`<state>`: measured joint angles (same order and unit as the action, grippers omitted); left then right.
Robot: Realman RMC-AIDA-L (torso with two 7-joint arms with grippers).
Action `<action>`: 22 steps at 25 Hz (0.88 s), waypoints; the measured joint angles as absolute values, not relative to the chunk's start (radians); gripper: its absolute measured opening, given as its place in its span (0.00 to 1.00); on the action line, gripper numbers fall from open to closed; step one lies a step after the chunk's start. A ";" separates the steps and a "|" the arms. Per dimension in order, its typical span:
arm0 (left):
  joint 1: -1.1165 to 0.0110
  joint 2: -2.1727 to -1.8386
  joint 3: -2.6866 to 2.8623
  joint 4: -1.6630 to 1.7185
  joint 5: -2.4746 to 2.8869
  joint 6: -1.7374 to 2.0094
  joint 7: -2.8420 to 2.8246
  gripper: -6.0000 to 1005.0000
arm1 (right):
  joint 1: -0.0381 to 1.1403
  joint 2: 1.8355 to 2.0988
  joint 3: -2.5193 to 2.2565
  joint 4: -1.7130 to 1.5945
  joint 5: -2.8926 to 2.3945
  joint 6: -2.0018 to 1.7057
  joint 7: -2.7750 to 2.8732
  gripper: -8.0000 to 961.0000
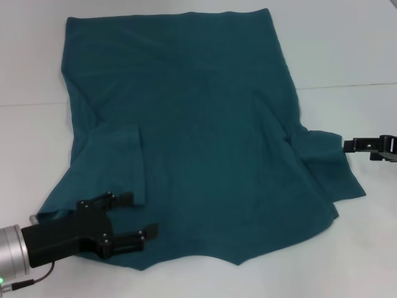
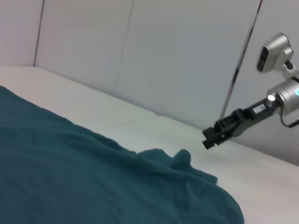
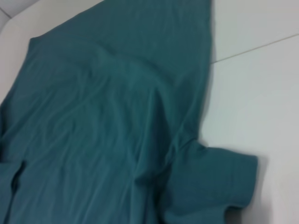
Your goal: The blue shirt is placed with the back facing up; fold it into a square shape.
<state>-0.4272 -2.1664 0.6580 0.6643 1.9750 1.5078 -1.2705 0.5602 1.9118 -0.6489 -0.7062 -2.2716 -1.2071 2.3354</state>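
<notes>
One large, soft teal-blue cotton shirt (image 1: 198, 130) lay limp; left claw (image 1: 133, 217) released above its near sleeve; right claw's state unclear.

The right gripper (image 1: 348, 146) ran off the right edge of the head view, its arm cut away, and its fingers were too small to read. The blue shirt (image 1: 198, 130) lay plain side up, hiding its underside, its near-left corner under the left gripper (image 1: 139, 217).

shirt (image 1: 198, 124): dark teal, plain side up, spread flat and wrinkled
left sleeve: folded inward, just beyond left gripper (image 1: 130, 217)
right sleeve: spread outward, beside right gripper (image 1: 348, 146)
</notes>
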 joint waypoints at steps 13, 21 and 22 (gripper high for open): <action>-0.437 -2.165 0.690 0.669 1.995 1.509 -1.266 0.92 | 0.608 1.978 -0.660 -0.688 -2.321 -1.087 2.325 0.95; -0.455 -2.163 0.707 0.678 2.044 1.502 -1.266 0.92 | 0.623 1.980 -0.661 -0.663 -2.337 -1.055 2.326 0.95; -0.455 -2.163 0.707 0.678 2.045 1.503 -1.266 0.92 | 0.623 1.980 -0.661 -0.662 -2.337 -1.053 2.326 0.95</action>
